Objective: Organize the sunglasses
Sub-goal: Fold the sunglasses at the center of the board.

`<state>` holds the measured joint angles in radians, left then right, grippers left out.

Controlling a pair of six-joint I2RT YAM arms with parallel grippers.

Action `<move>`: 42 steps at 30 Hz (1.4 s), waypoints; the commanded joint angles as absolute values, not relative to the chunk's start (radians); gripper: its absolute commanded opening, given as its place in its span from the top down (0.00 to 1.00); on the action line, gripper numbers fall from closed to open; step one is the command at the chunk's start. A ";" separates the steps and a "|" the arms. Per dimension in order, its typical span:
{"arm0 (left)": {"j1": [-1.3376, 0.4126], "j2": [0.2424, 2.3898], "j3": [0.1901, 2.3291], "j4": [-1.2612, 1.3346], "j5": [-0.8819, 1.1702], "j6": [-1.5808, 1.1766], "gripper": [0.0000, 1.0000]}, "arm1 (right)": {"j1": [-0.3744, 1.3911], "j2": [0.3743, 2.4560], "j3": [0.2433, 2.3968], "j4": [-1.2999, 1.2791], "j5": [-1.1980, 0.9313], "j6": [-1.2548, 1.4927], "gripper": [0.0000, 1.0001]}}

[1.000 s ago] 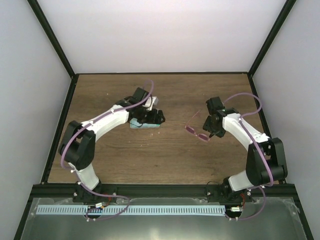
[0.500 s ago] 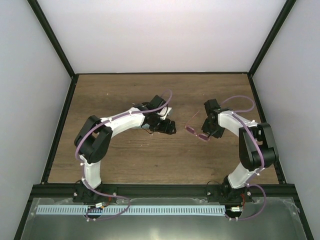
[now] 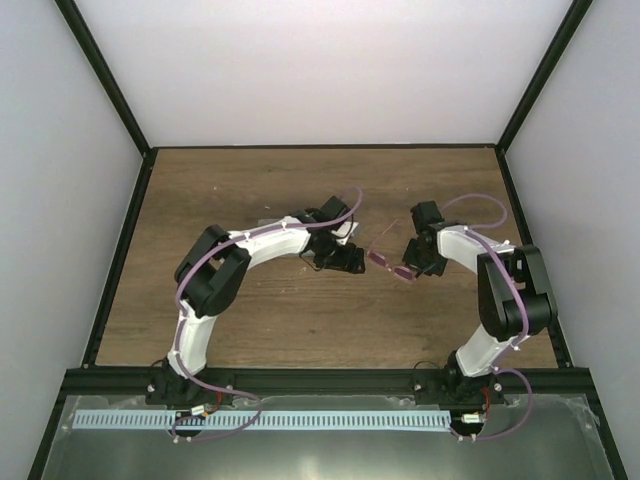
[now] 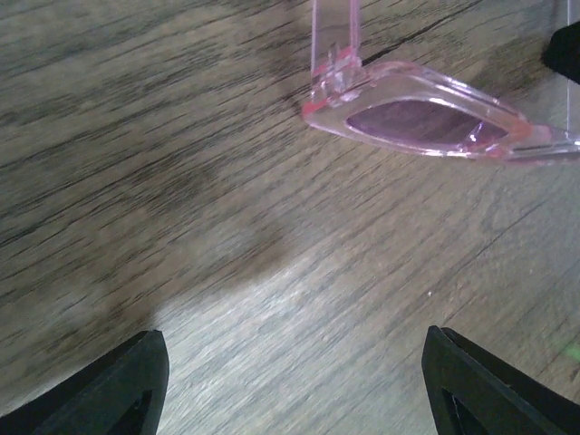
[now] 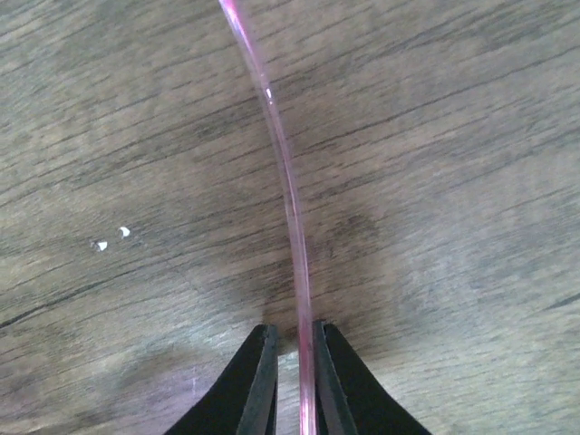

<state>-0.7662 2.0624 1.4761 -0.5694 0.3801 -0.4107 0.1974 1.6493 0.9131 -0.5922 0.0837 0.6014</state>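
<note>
One pair of sunglasses (image 3: 392, 264) lies mid-right on the wood-grain counter (image 3: 260, 330) between two claws: right claw (image 5: 294, 349) clamped on one temple; left claw (image 4: 292, 381), jaws apart, just beside a lens.

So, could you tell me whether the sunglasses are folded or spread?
Spread: a temple of the sunglasses sticks straight out, not folded in.

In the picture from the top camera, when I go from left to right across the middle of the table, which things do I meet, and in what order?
left hand, open → sunglasses → right hand, closed on one temple of the sunglasses
</note>
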 commanded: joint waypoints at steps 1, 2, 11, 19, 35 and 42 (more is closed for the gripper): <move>-0.799 2.122 1.538 -0.540 0.396 -0.449 0.22 | 0.192 1.620 0.876 -0.604 0.032 0.595 0.89; -0.804 2.139 1.554 -0.534 0.397 -0.454 0.22 | 0.193 1.603 0.871 -0.608 0.028 0.593 0.89; -0.819 2.285 1.660 -0.528 0.318 -0.490 0.21 | 0.263 1.552 0.880 -0.627 -0.005 0.530 0.90; -0.814 2.355 1.766 -0.577 0.288 -0.447 0.21 | 0.319 1.589 0.926 -0.587 -0.105 0.461 0.93; -0.780 2.342 1.803 -0.587 0.288 -0.418 0.09 | 0.396 1.564 0.937 -0.558 -0.094 0.376 0.71; -0.763 2.140 1.602 -0.452 0.213 -0.417 0.05 | 0.396 1.485 0.941 -0.560 -0.064 0.376 0.62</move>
<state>-0.7704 2.2307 1.6810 -0.4927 0.2741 -0.4198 0.3889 1.5429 0.9073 -0.5724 -0.0917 0.3920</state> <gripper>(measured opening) 0.947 0.370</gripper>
